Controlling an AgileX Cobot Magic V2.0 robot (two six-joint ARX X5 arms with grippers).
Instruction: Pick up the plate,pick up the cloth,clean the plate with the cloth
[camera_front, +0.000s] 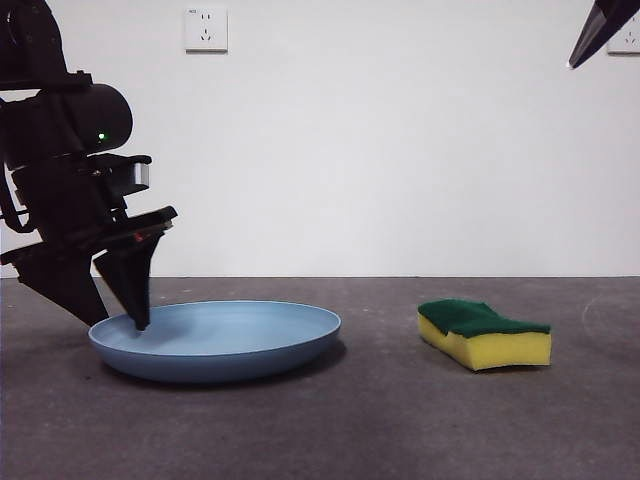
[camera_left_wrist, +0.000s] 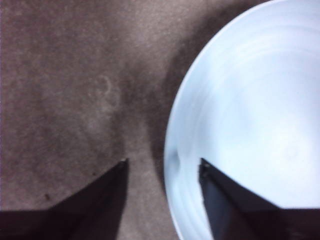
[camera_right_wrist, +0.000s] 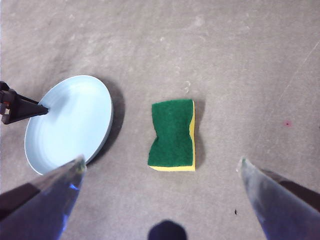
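Note:
The light-blue plate (camera_front: 230, 340) lies flat on the dark grey table, left of centre. My left gripper (camera_front: 118, 322) is open and straddles the plate's left rim, one jaw tip inside the plate and one outside on the table. The left wrist view shows the rim (camera_left_wrist: 172, 150) between the jaws of the left gripper (camera_left_wrist: 163, 162). The cloth, a yellow sponge with a green top (camera_front: 485, 335), lies on the table to the right of the plate. My right gripper (camera_right_wrist: 161, 162) is open and empty, high above the sponge (camera_right_wrist: 172, 132) and the plate (camera_right_wrist: 70, 125).
A white wall with a socket (camera_front: 205, 30) stands behind the table. The right arm shows only as a black tip (camera_front: 600, 30) at the top right corner. A gap of bare table separates the plate and the sponge.

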